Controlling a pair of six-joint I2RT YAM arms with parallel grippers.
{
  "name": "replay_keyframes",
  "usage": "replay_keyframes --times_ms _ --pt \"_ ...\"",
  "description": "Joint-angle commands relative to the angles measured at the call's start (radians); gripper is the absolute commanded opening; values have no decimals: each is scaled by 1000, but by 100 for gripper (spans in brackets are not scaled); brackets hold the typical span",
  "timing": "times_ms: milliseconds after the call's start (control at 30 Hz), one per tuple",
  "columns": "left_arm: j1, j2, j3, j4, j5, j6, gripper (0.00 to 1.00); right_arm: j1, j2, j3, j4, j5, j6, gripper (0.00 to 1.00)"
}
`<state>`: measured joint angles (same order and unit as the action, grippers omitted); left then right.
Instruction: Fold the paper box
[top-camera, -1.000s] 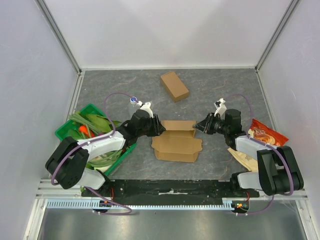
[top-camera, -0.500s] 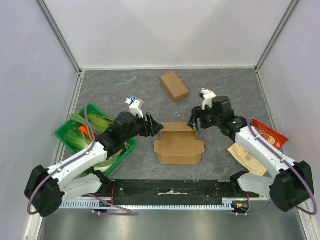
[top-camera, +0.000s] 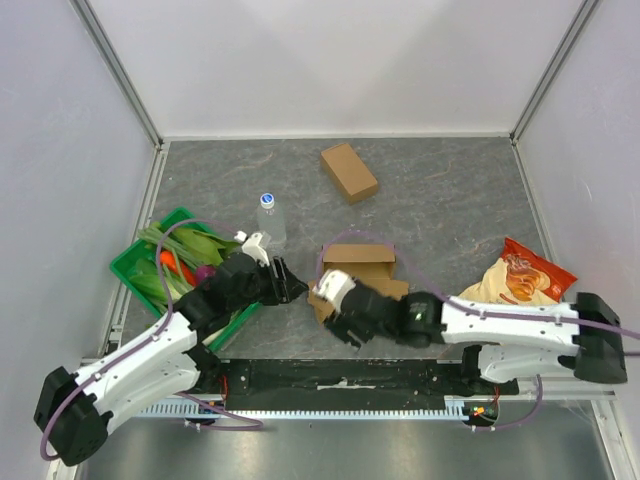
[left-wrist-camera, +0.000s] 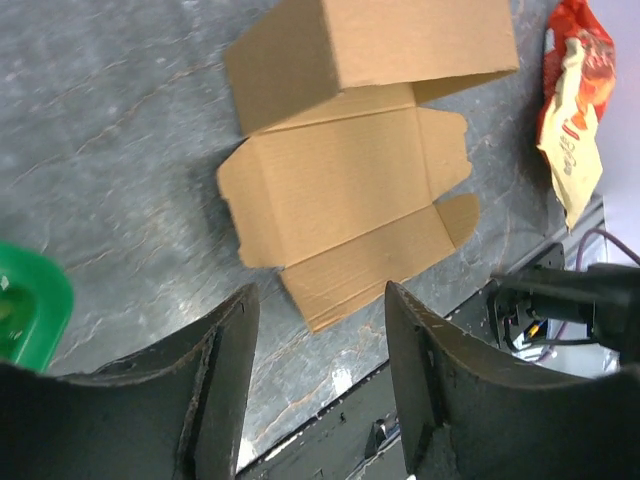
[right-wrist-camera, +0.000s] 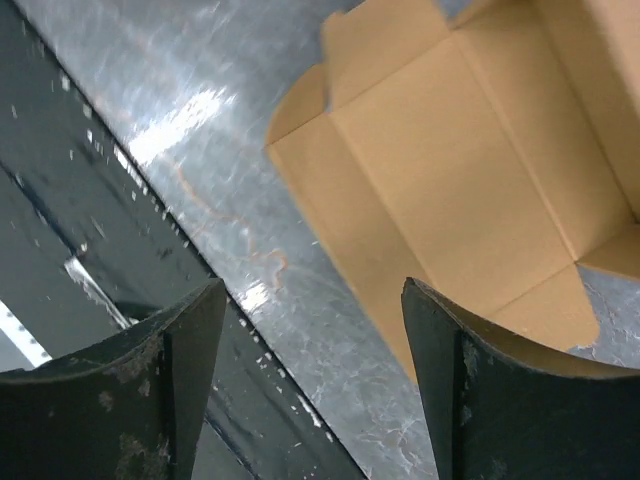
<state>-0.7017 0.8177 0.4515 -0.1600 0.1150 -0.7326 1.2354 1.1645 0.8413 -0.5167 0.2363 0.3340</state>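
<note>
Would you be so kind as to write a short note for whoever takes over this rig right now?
Left pincer: open, empty, just left of the brown cardboard box.
Right pincer: open, empty, over the box's near-left corner.
Box: mid-table between the arms, held by neither.
Done: the rear part seems raised into walls.
Left: the lid panel and its flaps lie flat toward the near edge; fold them up and close the box.

L hand (left-wrist-camera: 320, 300) & R hand (right-wrist-camera: 312, 295) both gaping, nothing gripped.
</note>
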Motion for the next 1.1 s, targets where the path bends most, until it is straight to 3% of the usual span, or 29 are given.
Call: replay_keyframes --times_ms 0,33,133,433,700,800,967,1067 --pt "4 -98 -11 -143 -159 -152 59 223 112 31 -32 343 -3 78" --pt "4 -113 -8 -197 -184 -181 58 254 168 39 -39 470 13 78" --pt "4 -170 6 -259 -256 -215 58 341 315 90 -64 619 -1 76" --pt "4 -339 46 -447 -367 -283 58 388 622 183 -84 751 -95 66" --pt "5 -410 72 -515 -399 -301 58 383 738 150 12 843 -179 59" --pt "5 -417 84 -535 -413 -307 58 359 810 174 6 923 -182 38" --pt "4 -430 122 -572 -463 -294 58 328 782 177 35 966 -170 23" --pt "5 -477 134 -550 -482 -288 57 322 697 167 37 954 -167 6"
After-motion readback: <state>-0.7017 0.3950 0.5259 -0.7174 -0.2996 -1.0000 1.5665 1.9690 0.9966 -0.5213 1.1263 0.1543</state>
